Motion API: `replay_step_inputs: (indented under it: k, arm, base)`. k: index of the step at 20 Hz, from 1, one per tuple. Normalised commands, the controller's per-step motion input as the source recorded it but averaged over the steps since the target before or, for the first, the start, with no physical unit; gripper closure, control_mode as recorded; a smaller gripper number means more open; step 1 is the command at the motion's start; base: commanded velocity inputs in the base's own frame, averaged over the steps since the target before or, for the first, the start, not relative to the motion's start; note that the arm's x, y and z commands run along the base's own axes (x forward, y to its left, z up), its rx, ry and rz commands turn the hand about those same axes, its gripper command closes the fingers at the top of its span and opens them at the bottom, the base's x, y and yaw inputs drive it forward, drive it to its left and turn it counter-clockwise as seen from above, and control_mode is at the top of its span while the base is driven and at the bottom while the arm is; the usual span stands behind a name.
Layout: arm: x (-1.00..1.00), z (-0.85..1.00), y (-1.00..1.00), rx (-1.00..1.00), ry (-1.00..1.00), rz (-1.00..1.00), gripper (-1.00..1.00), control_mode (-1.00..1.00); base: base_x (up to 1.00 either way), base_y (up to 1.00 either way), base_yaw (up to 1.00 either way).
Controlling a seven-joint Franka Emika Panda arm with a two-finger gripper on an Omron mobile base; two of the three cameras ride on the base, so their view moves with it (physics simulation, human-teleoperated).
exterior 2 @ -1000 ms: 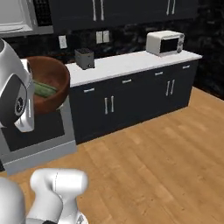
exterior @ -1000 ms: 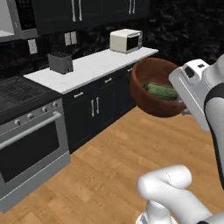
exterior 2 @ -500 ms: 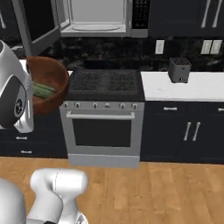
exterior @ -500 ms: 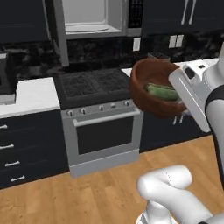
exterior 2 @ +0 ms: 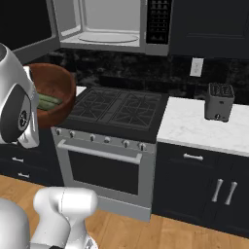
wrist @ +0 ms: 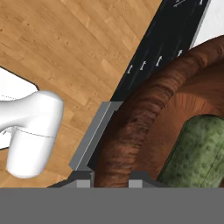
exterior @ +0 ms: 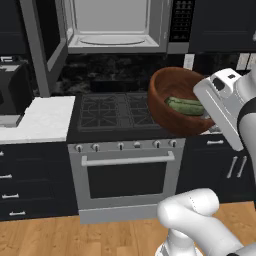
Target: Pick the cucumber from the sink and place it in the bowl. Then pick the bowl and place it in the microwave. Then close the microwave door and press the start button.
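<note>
My gripper (wrist: 111, 180) is shut on the thick rim of the reddish-brown bowl (exterior: 170, 120), one finger on each side of the wall. The bowl (exterior 2: 57, 90) hangs tilted in the air in front of the stove, at about cooktop height. The dark-green cucumber (exterior: 185, 106) lies inside it, seen close in the hand view (wrist: 202, 151). Above the stove the microwave (exterior: 117, 27) stands with its pale inside and glass turntable showing. The microwave door (exterior: 47, 47) is swung open to the left. Its control panel (exterior 2: 158, 22) is on the right. The sink is out of view.
A black stove (exterior: 117, 114) with an oven door below is straight ahead. White counter (exterior 2: 209, 127) with a grey toaster (exterior 2: 217, 101) lies to its right. A white counter (exterior: 40, 120) and a black coffee machine (exterior: 10, 95) are left. Wooden floor (wrist: 74, 48) is underneath.
The whole picture has shifted as the base moved: the stove and open microwave are now centred and nearer. The bowl with the cucumber stays held the same way in the gripper.
</note>
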Motion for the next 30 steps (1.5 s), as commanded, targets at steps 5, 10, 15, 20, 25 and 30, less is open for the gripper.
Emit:
replay_step_inputs:
  k: [5, 10, 15, 20, 25, 30]
  arm:
    - [0.00, 0.00, 0.00, 0.00, 0.00, 0.00, 1.00, 1.00]
    - [0.00, 0.00, 0.00, 0.00, 0.00, 0.00, 1.00, 1.00]
    - [0.00, 0.00, 0.00, 0.00, 0.00, 0.00, 1.00, 1.00]
    - [0.00, 0.00, 0.00, 0.00, 0.00, 0.00, 1.00, 1.00]
    - [0.00, 0.00, 0.00, 0.00, 0.00, 0.00, 1.00, 1.00]
    - [0.00, 0.00, 0.00, 0.00, 0.00, 0.00, 1.00, 1.00]
  base:
    - [0.93, -0.37, 0.47]
    - [0.51, -0.02, 0.45]
    - [0.41, -0.10, 0.33]
    - [0.63, -0.21, 0.27]
    - [0.55, -0.01, 0.20]
    - [0.27, 0.13, 0.17]
